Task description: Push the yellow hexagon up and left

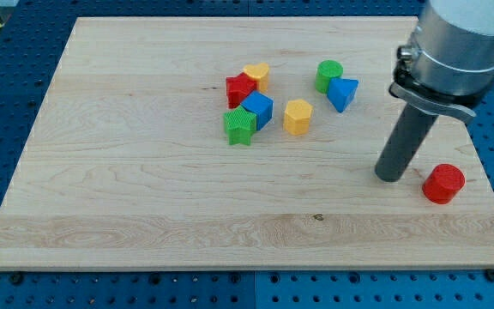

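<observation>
The yellow hexagon (298,117) lies on the wooden board (144,172), a little right of the view's middle. My tip (391,177) rests on the board well to the hexagon's right and lower down, apart from it. The red cylinder (443,184) lies just right of my tip. Left of the hexagon is a cluster: a blue cube (258,109), a green star (240,126), a red star (240,88) and a yellow heart-like block (257,75).
A green cylinder (329,75) and a blue triangular block (343,93) sit together up and right of the hexagon. The board's right edge lies close to the red cylinder. A blue pegboard surface surrounds the board.
</observation>
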`<state>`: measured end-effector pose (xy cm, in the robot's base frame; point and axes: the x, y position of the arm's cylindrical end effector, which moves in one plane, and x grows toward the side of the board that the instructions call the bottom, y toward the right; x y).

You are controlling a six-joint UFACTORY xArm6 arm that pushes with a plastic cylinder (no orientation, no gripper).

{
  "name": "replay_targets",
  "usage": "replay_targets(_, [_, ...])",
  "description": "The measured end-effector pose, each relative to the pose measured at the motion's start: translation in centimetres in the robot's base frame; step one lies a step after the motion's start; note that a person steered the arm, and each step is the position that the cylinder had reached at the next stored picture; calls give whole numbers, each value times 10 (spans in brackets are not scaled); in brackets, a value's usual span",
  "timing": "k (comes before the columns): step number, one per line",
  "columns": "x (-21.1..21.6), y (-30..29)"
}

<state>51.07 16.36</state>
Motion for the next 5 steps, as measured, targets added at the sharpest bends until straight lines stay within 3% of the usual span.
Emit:
replay_targets(3, [6,-15])
replay_targets(5, [-26,-85])
